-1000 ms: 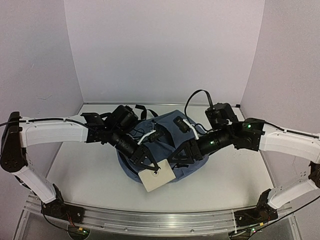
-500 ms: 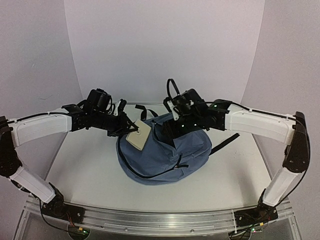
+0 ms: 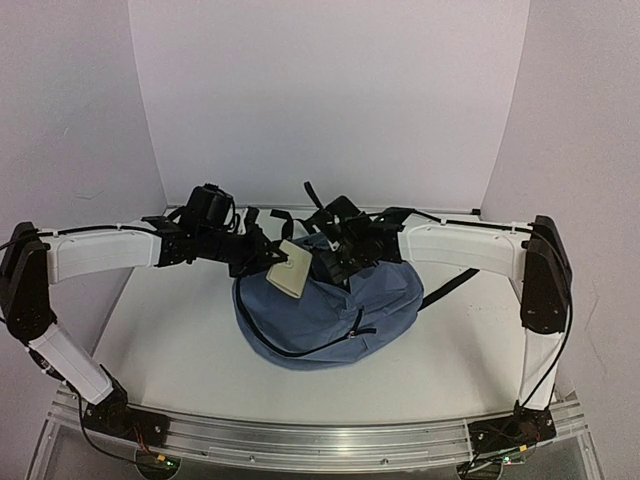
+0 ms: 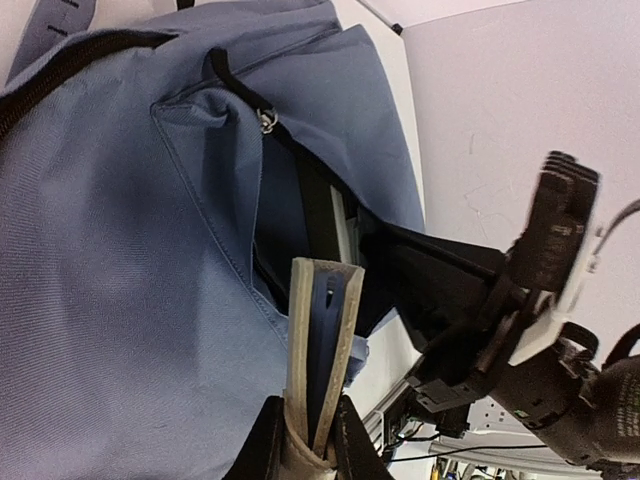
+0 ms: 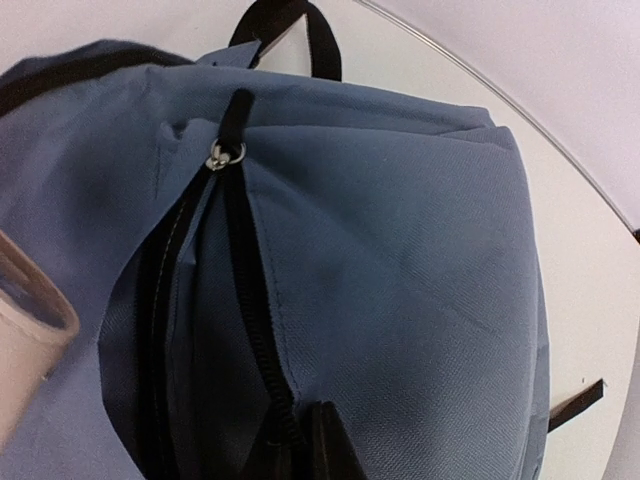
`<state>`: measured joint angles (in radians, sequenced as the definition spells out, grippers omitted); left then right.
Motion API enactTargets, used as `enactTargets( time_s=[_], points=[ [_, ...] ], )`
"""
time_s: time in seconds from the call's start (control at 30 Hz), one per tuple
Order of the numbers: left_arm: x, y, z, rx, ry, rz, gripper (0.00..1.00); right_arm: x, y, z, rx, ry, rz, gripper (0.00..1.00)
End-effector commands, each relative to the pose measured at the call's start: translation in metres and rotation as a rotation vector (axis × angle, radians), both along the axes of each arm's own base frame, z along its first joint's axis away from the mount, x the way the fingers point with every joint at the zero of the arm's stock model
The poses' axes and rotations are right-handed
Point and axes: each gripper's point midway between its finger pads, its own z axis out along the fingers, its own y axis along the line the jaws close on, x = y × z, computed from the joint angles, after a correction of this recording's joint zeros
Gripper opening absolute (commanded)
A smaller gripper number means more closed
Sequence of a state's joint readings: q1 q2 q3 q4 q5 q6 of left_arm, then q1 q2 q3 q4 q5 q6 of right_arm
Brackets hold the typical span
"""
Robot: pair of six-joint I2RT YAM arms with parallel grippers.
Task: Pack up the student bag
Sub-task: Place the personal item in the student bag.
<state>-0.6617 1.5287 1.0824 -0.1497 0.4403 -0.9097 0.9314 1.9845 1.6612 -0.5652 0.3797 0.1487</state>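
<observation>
The student bag (image 3: 330, 320) sits mid-table (image 3: 170, 340) with its main zip open. Inside I can see the edges of a dark, flat book-like item and a pale one beside it. The right gripper (image 5: 315, 430) has its fingers pressed together on the zipper edge of that opening. The left gripper (image 4: 308, 445) is clamped on a flat cream case (image 4: 322, 340), whose far end is right at the bag's mouth, and honestly I can't tell if it's past the rim.

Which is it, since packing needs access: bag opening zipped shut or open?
Open: the student bag's zipper is parted, showing dark interior.
</observation>
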Motion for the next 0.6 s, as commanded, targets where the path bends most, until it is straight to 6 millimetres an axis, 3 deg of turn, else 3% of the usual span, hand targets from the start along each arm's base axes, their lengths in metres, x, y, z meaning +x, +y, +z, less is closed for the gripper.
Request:
enactTargets(
  time_s=[0.0, 0.3, 0.57],
  points=[
    [0.007, -0.021, 0.012, -0.105, 0.010, -0.048, 0.00, 0.009, 0.004, 0.050, 0.113, -0.089, -0.055, 0.00],
    [0.013, -0.050, 0.016, -0.178, 0.029, -0.129, 0.00, -0.006, 0.026, 0.069, 0.295, -0.021, 0.000, 0.00],
    [0.035, -0.069, 0.021, -0.257, 0.008, -0.118, 0.00, -0.015, 0.029, 0.081, 0.388, 0.001, 0.013, 0.00]
  ],
)
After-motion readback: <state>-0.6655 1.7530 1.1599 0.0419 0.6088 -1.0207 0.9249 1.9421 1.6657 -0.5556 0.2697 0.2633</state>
